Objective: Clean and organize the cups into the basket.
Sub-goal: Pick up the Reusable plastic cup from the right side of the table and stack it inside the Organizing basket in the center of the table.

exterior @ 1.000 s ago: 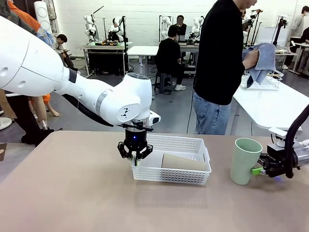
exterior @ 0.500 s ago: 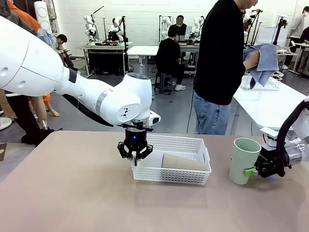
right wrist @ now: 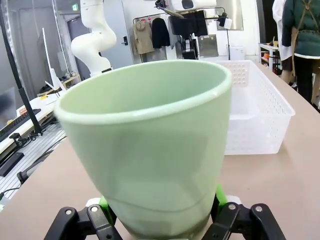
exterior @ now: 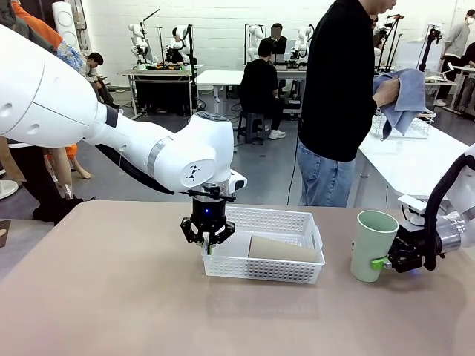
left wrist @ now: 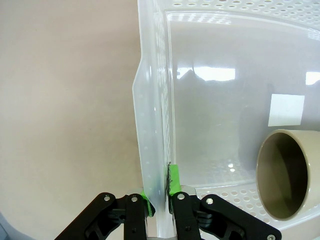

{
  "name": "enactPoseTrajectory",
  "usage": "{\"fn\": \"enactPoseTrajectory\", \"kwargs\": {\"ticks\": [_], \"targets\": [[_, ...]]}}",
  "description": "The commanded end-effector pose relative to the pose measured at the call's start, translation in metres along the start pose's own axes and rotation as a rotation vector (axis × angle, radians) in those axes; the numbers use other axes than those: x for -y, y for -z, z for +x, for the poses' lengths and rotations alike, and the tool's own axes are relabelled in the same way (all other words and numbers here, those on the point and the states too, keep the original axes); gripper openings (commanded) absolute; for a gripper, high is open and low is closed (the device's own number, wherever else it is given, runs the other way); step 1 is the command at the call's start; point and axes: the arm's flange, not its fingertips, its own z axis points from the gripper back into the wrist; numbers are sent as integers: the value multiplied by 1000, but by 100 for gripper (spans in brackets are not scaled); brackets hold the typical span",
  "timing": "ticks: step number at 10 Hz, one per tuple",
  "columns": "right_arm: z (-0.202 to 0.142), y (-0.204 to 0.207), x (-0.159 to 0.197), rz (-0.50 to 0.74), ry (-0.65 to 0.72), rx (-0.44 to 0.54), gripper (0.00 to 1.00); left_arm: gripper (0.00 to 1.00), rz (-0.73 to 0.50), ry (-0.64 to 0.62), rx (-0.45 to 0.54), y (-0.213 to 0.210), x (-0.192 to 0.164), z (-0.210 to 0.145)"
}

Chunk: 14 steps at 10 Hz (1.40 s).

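Basket [exterior: 274, 220] and mint green cup [exterior: 372, 245] stand apart on the tabletop [exterior: 111, 297]. The cup is upright, mouth up, and the basket lies to the robot's left of it across a bare strip. The right tool [exterior: 377, 262] is clenched low on the cup, a green pad on either side of its base. That arm is the nearer one, and by my reading the one to carry.

The left tool [exterior: 208, 239] pinches the basket's left end wall from above, one pad inside and one outside, apparently to steady it. A tan cup [exterior: 282, 249] lies on its side in the basket's right half, its long axis along the basket's length and its mouth toward the left tool. The free floor is therefore the left half, so the mint green cup would probably have to clear the right end wall and the lying tan cup.
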Motion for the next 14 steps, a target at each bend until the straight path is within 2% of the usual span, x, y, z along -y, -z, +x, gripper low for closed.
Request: {"fn": "enactPoseTrajectory", "kwargs": {"ticks": [1, 2, 3, 4, 6, 8, 9, 10, 11, 12, 14], "targets": [[-3, 5, -1, -15, -30, -4, 0, 0, 1, 1, 0, 1, 0, 0], [-2, 5, -2, -16, -32, -8, 36, 0, 1, 1, 0, 1, 0, 0], [3, 7, -2, -24, -31, -6, 0, 0, 1, 1, 0, 1, 0, 0], [22, 12, -6, -94, -36, -4, 0, 0, 1, 1, 0, 1, 0, 0], [99, 21, -20, -211, 21, 17, 0, 0, 1, 1, 0, 1, 0, 0], [170, 26, -33, -245, 31, 36, 0, 0, 1, 1, 0, 1, 0, 0], [194, 28, -41, -265, 34, 35, 0, 0, 1, 1, 0, 1, 0, 0], [207, 29, -47, -301, 42, 24, 0, 0, 1, 1, 0, 1, 0, 0], [205, 29, -46, -380, 83, -2, 0, 0, 1, 1, 0, 1, 0, 0], [213, 19, -42, -247, 6, 36, 0, 0, 1, 1, 0, 1, 0, 0], [213, 19, -42, -247, 6, 36, 0, 0, 1, 1, 0, 1, 0, 0]]}}
